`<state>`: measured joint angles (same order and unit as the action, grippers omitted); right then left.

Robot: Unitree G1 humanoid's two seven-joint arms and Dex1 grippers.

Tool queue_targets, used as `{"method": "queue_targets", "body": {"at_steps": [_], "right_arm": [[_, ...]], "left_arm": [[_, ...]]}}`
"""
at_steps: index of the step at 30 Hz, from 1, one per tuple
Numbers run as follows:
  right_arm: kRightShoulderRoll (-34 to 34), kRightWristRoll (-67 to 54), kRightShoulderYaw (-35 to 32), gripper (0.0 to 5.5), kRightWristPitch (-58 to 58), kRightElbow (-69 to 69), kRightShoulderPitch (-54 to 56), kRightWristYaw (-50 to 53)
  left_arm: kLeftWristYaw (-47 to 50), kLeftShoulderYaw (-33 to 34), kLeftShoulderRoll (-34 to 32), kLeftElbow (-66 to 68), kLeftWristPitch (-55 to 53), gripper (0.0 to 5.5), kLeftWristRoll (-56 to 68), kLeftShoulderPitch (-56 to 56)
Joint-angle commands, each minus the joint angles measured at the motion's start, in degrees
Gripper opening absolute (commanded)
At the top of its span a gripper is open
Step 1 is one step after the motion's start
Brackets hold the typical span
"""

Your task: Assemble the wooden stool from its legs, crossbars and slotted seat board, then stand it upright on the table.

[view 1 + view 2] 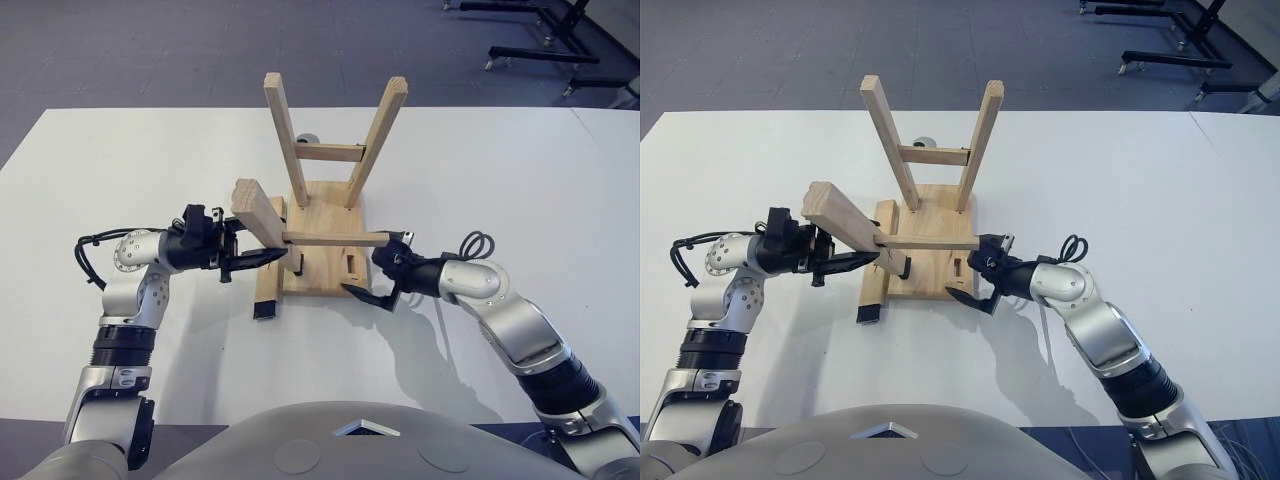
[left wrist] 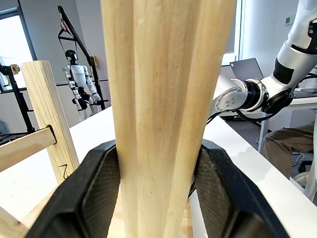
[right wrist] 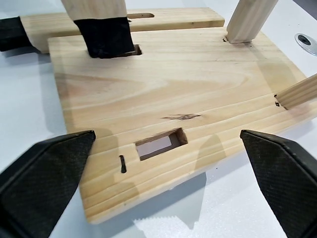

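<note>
The slotted seat board lies flat on the white table. Two legs stand in its far slots, joined by a crossbar. My left gripper is shut on a third leg, tilted, with its black-tipped end at the near-left slot. A second crossbar runs from that leg to the right. My right gripper is open at the board's near right corner, by the crossbar's free end, over an empty slot. A fourth leg lies along the board's left edge.
A small round metal piece lies on the table behind the standing legs. White table stretches wide on both sides and in front. Black wheeled stands are on the floor beyond the far right corner.
</note>
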<state>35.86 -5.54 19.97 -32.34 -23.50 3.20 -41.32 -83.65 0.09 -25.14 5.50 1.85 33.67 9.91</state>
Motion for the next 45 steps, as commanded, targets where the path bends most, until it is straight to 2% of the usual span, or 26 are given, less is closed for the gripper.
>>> {"method": "queue_targets", "body": {"at_steps": [1,12,22,28,36,45], "right_arm": [[1.5,0.1,0.8,5.40,-2.3,0.5,-1.5,-1.3],[0.7,-0.4,0.8,5.40,-3.8,-0.8,-2.4,-0.7],[0.6,-1.7,-0.1,5.40,-5.0,-1.2,-1.5,-0.8],[0.5,-2.1,-0.1,5.40,-5.1,-1.7,-1.8,-0.6],[0.3,-2.3,-0.1,5.40,-5.4,-1.9,-2.1,-0.3],[-1.5,-4.5,-2.2,5.40,-5.4,-1.1,-3.0,-0.4]], "left_arm": [[-0.6,-1.0,0.1,1.3,0.6,2.12,-1.1,1.1],[2.0,1.1,0.0,2.8,-5.1,2.12,2.0,4.1],[-0.3,0.3,-2.0,5.7,-2.5,2.12,-2.5,3.5],[-0.4,-2.0,-1.9,6.4,1.3,2.12,-5.9,2.9],[0.8,-5.1,-2.5,1.0,-1.3,2.12,-5.9,0.9],[3.9,-7.9,-1.9,3.4,-3.2,2.12,-7.4,-1.9]]}}
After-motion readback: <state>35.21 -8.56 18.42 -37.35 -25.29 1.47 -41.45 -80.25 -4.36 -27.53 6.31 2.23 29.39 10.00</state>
